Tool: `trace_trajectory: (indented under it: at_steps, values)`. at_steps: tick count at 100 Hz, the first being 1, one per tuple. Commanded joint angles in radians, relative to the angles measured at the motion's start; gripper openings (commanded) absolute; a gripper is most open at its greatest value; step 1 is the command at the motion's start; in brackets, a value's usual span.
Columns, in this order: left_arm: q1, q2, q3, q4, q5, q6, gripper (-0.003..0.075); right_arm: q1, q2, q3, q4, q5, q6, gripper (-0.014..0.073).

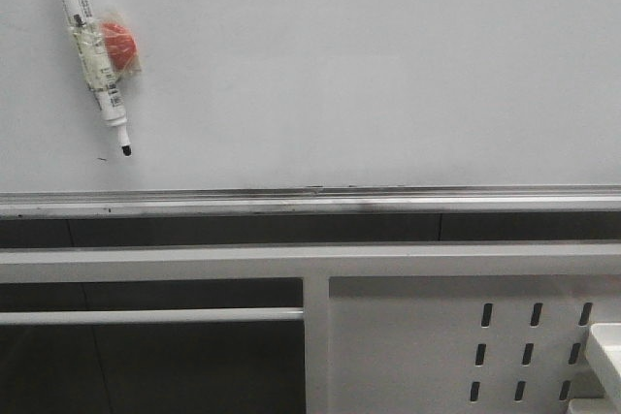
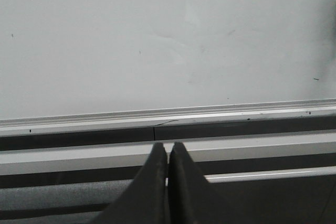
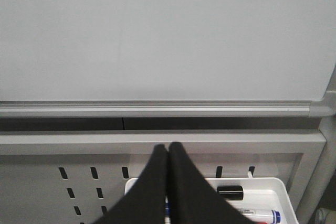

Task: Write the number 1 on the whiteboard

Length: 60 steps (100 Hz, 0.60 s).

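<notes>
The whiteboard (image 1: 369, 65) fills the upper front view, with its silver ledge (image 1: 310, 203) along the bottom. No number 1 stroke shows on it; only a small dark speck (image 1: 101, 157) sits low at the left. A white marker (image 1: 92, 46) with a black tip hangs tilted at the board's upper left, taped to a red magnet (image 1: 118, 43). My left gripper (image 2: 168, 146) is shut and empty, below the board (image 2: 157, 40). My right gripper (image 3: 168, 146) is shut and empty, below the board (image 3: 168, 35). Neither gripper shows in the front view.
A white perforated metal panel (image 1: 437, 336) stands below the ledge at the right. A white tray (image 3: 286, 195) hangs on it, holding a blue-capped marker (image 3: 260, 216) and a black cap (image 3: 230, 191). A grey frame bar (image 1: 194, 264) runs under the board.
</notes>
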Motion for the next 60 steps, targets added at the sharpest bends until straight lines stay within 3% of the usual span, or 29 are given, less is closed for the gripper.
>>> trace_trajectory:
  at_steps: [1,40,48,60]
  values:
    - [-0.009,-0.022,0.035,0.002,-0.088,0.000,-0.0020,-0.005,-0.021,0.015,-0.010,-0.082,-0.003,-0.0069]
    - [-0.009,-0.022,0.035,-0.008,-0.127,0.000,-0.0020,-0.005,-0.021,0.015,-0.018,-0.082,-0.005,-0.0069]
    - [-0.009,-0.022,0.035,-0.106,-0.202,-0.008,-0.0020,-0.005,-0.021,0.015,-0.042,-0.090,-0.005,-0.0069]
    - [-0.009,-0.022,0.035,-0.222,-0.323,-0.008,-0.0020,-0.005,-0.021,0.015,-0.029,-0.222,-0.005,-0.0069]
